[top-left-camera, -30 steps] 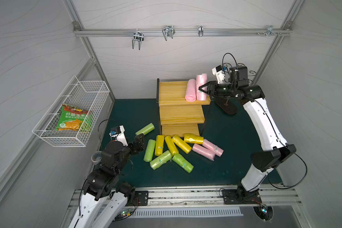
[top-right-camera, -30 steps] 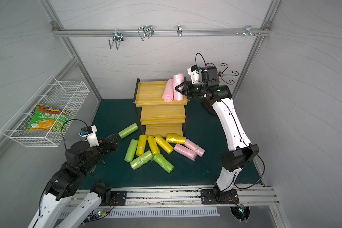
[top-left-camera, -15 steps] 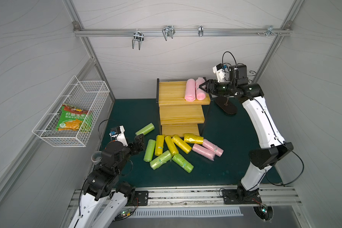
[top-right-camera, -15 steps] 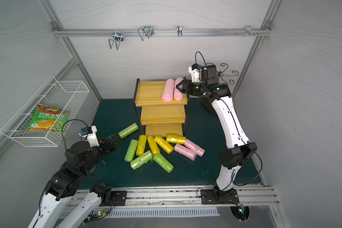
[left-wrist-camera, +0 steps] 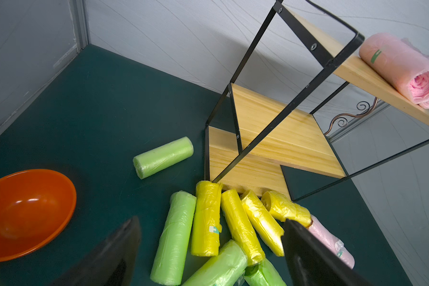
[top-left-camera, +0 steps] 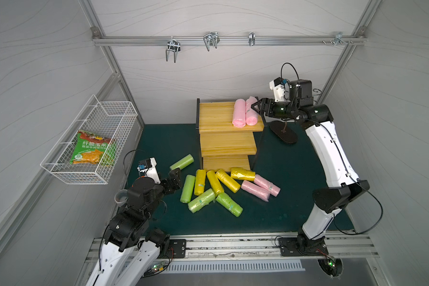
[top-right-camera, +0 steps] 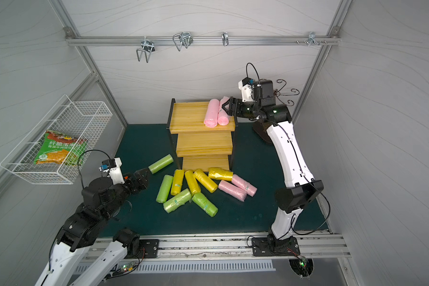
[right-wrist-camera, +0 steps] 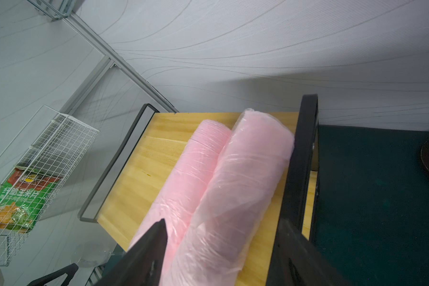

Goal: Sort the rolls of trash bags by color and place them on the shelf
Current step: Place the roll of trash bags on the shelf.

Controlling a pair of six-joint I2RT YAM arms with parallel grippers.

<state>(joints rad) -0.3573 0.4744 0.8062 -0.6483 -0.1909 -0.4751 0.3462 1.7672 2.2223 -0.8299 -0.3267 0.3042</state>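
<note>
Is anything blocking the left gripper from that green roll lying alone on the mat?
Nothing visible does. The open left gripper hangs well above the mat, away from the lone green roll, with only open air between them.

Top of shelf [top-left-camera: 216, 116]: two pink rolls [top-left-camera: 239, 116], touching.
Mat [top-left-camera: 282, 210]: shelf, four green rolls [top-left-camera: 187, 188], four yellow rolls [top-left-camera: 200, 182], pink pair [top-left-camera: 255, 190], orange bowl [left-wrist-camera: 27, 213].

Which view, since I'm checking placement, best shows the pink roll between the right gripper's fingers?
Right wrist view: the pink roll fills it, lying on the shelf. Both top views show it small; left wrist shows only a sliver.
</note>
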